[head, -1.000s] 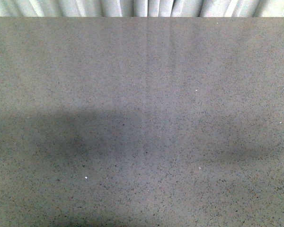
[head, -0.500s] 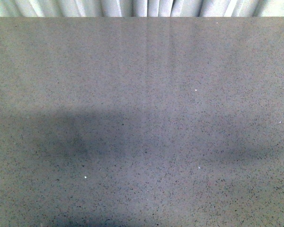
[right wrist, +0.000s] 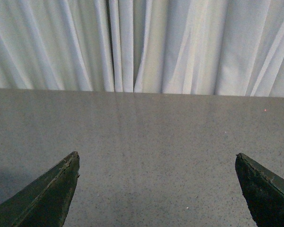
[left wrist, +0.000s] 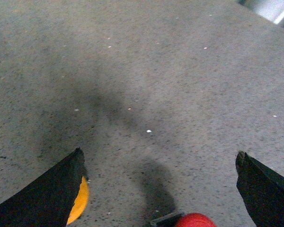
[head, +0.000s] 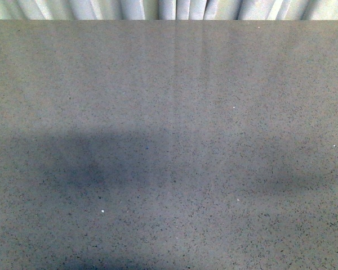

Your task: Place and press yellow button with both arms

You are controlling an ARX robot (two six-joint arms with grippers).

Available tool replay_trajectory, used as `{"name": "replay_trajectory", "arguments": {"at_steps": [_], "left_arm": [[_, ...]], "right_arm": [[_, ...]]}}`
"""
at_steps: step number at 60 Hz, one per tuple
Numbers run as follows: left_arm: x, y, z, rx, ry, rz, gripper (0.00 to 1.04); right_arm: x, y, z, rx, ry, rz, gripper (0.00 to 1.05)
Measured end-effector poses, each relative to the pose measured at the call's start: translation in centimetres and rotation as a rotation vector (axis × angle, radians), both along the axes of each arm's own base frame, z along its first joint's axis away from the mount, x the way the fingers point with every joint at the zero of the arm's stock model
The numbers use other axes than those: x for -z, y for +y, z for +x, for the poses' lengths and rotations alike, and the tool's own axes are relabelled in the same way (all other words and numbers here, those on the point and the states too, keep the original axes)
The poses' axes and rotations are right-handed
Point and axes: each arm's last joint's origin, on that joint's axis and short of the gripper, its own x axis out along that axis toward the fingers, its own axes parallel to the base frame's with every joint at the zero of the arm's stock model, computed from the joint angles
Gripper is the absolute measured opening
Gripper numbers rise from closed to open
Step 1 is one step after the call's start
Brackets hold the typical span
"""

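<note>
**Both grippers spread wide; yellow button sits at a finger of the left one**

In your left wrist view, the left gripper [left wrist: 158, 152] is spread wide. Its two black fingers [left wrist: 47, 194] show only as pointed tips at opposite edges of the picture, with mostly bare surface between them. The yellow button [left wrist: 81, 201], a small push button with a rounded orange-yellow cap, shows only as a sliver. It peeks out along the inner edge of one of those fingers, and the finger hides the rest of it. You cannot tell from this view whether the finger touches the cap or merely stands in front of it.

Near the edge of the same picture, between the two fingers, sits a red domed cap [left wrist: 195, 220], cut off by the frame. A small dark grey piece [left wrist: 164, 219] lies just beside it. A soft shadow falls across the grey speckled stone-like surface [left wrist: 180, 71] towards these things.

In your right wrist view, the right gripper [right wrist: 156, 154] is also wide apart and holds nothing. Its dark fingertips frame a bare stretch of surface that runs to a white pleated curtain [right wrist: 132, 42].

Your front view shows the same grey speckled surface, with broad dim shadows [head: 90, 163] lying across its nearer half and the curtain along the far edge.
</note>
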Motion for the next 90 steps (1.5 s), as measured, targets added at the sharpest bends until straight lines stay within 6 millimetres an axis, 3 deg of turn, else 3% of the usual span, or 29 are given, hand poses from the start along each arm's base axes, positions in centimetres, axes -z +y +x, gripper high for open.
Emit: {"name": "replay_trajectory", "arguments": {"at_steps": [19, 32, 65, 90], "left_arm": [[2.0, 3.4, 0.0, -0.12, 0.042, 0.012, 0.96], [3.7, 4.7, -0.5, -0.162, 0.083, 0.01, 0.96], [5.6, 4.5, -0.6, -0.132, 0.132, 0.057, 0.96], [6.0, 4.0, -1.0, -0.078, 0.144, 0.097, 0.96]], "right_arm": [[0.0, 0.0, 0.0, 0.0, 0.0, 0.0, 0.96], [0.0, 0.0, 0.0, 0.0, 0.0, 0.0, 0.96], [0.0, 0.0, 0.0, 0.0, 0.0, 0.0, 0.96], [0.0, 0.0, 0.0, 0.0, 0.0, 0.0, 0.96]]}}
